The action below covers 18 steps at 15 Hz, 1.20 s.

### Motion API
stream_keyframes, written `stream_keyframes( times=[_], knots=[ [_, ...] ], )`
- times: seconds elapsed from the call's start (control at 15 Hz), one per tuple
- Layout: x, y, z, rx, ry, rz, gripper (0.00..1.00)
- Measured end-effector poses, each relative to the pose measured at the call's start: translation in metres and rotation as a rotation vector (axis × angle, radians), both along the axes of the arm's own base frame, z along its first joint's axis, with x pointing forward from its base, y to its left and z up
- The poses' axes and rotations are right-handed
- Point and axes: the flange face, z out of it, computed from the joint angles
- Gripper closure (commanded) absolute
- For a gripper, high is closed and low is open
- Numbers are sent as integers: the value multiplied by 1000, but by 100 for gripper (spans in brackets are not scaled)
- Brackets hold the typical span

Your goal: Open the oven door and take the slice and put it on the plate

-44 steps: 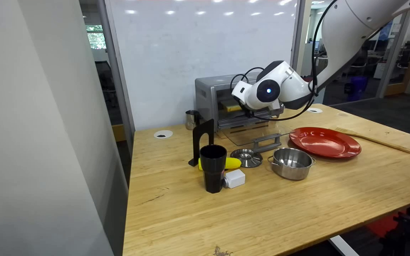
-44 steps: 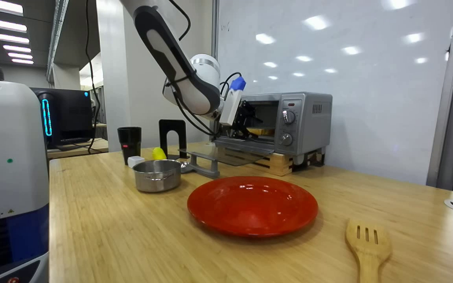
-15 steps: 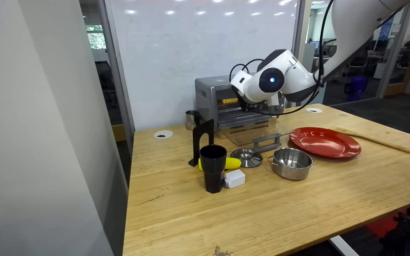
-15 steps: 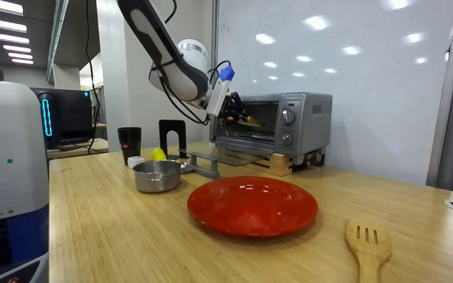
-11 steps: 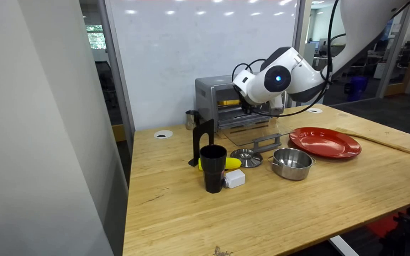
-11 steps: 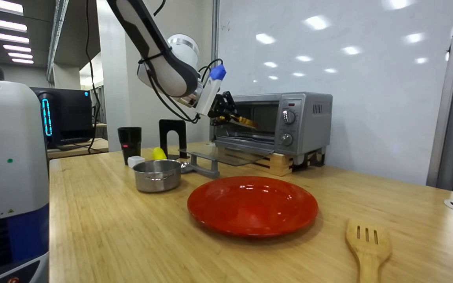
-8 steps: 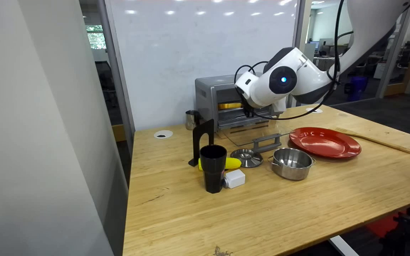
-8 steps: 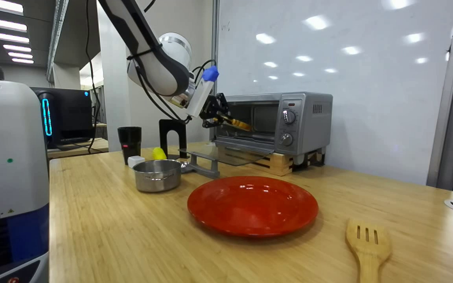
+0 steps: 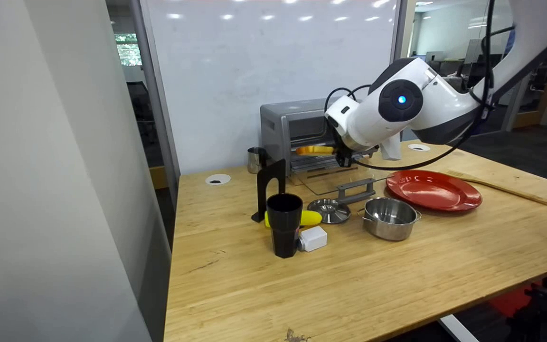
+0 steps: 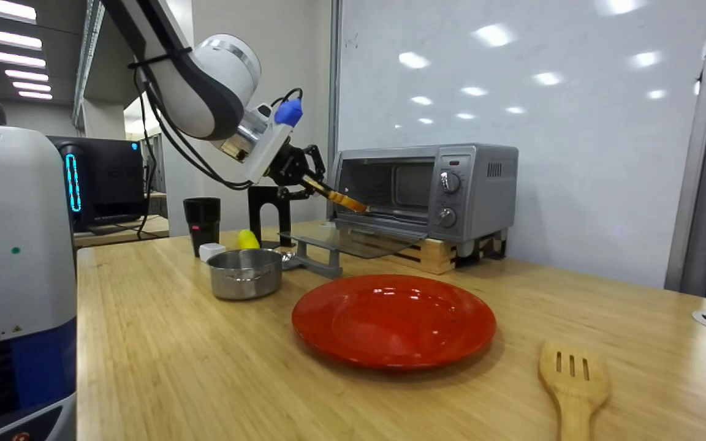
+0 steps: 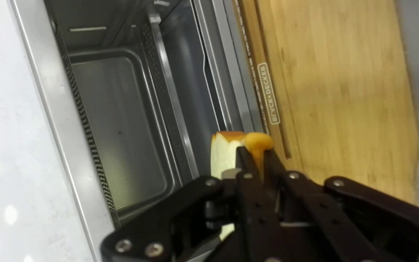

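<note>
The yellow-orange slice [image 10: 348,201] is outside the oven, tilted downward at its far end, above the lowered door. My gripper [image 10: 315,185] is shut on it, with the black fingers pinching a narrow part. In the wrist view the slice [image 11: 227,153] shows a pale side and brown crust beside the gripper [image 11: 256,154]; the rest hides behind the fingers. The grey oven [image 10: 491,196] stands with its glass door [image 10: 383,242] folded down and its handle [image 10: 316,260] toward the front. On the table lies the red plate [image 10: 390,324], bare, in front of the oven and lower than the slice.
Beside the plate stand a steel pot [image 9: 390,218] and its lid [image 9: 329,210], close to the door handle. A black cup [image 9: 284,228], black bookend [image 9: 260,199], yellow object [image 9: 311,218] and white bottle [image 9: 314,238] cluster nearby. A wooden spatula [image 10: 573,380] lies past the plate.
The slice was low inside the oven with my gripper at it. It has since been lifted and drawn out through the opening, and the arm has pulled back from the oven.
</note>
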Motion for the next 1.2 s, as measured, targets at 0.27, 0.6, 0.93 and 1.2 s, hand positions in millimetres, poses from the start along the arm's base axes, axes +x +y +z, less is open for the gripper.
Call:
stream_keyframes(
  times=[0.27, 0.6, 0.93, 1.2],
  knots=[
    [-26, 10, 14, 40, -4, -89, 97],
    [-56, 21, 38, 119, 19, -222, 97],
    [-82, 18, 60, 154, 98, -355, 97],
    [-105, 4, 82, 116, 156, -503, 97]
  ],
)
